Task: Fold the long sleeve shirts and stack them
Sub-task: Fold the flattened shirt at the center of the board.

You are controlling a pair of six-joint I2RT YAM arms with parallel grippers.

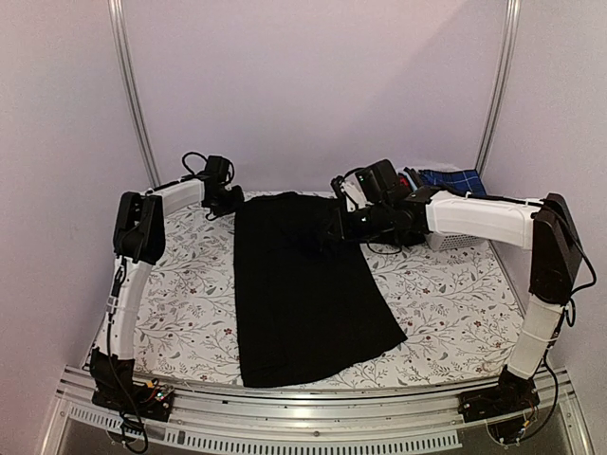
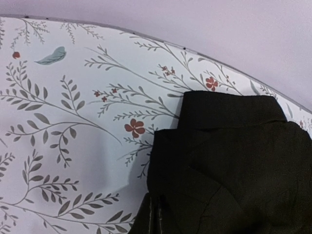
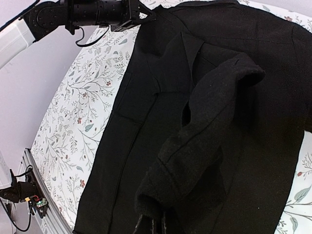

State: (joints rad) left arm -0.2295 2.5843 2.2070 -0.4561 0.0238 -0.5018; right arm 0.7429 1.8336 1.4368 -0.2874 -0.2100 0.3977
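The top view looks down from behind; both close wrist views share the black shirt (image 1: 303, 294).

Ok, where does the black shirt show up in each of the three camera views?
Top view: the black shirt lies down the middle of the flowered tablecloth, from the far edge to the near edge.
Left wrist view: the shirt fills the lower right, collar end uppermost.
Right wrist view: the shirt covers most of the picture, with one sleeve bunched up at the centre.
Shared landmark: the flowered tablecloth, which lies beside the shirt in all three views.
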